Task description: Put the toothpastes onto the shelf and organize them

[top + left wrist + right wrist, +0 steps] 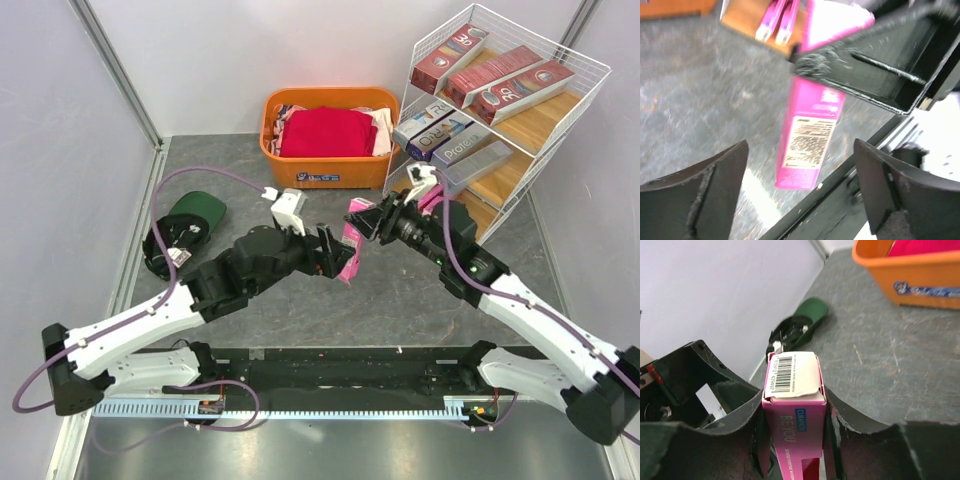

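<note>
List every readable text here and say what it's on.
"BE YOU": side of the pink box.
"CURAPROX": blue tag on the same box.
"3D": dark red boxes on the shelf.
Too small or blurred: barcode digits, the box's back-panel print, the orange basket label, the middle-shelf boxes lettering.

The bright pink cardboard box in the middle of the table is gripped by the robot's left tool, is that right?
Not quite. The bright pink cardboard box is gripped by the right tool, not the left. The right wrist view shows it squeezed between that tool's dark fingers. The left tool is open, its fingers on either side of the box without touching it.
</note>
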Robot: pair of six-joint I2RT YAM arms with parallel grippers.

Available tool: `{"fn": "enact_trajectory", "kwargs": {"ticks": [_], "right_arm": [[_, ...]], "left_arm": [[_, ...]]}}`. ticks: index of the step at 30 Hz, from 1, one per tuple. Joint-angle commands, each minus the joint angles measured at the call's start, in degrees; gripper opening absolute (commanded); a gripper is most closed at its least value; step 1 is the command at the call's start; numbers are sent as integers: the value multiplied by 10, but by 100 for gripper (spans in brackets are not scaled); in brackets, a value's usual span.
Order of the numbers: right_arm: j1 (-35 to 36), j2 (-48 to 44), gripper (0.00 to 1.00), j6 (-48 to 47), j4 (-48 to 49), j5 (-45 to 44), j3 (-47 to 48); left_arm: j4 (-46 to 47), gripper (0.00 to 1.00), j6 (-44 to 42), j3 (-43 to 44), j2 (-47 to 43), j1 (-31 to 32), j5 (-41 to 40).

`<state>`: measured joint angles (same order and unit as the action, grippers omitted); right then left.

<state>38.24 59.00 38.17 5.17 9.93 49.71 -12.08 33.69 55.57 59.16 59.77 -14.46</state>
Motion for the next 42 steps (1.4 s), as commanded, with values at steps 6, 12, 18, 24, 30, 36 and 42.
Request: {"fn": "enact_trajectory", "kwargs": {"ticks": [6,12,18,24,30,36,42], "right_arm": [[-1,-156,44,4,35,-177,-33],[-1,-256,45,21,70,-264,-74],[-2,-299,45,22,91,-298,-77],[-1,-302,45,22,88,-285,-61],[-2,-303,45,26,90,-276,-57],[-2,-311,45,29,95,-275,-56],[-1,-315,45,28,93,-276,-54]], "left_arm": [[193,100,68,-74,-54,-83,127],[445,100,167,-122,20,-157,347],[663,98,226,-105,129,-155,472],[681,98,208,-60,181,-132,508],[697,91,218,-13,233,-110,534],[682,84,210,8,254,-104,532],[708,66,233,21,285,-104,552]]}}
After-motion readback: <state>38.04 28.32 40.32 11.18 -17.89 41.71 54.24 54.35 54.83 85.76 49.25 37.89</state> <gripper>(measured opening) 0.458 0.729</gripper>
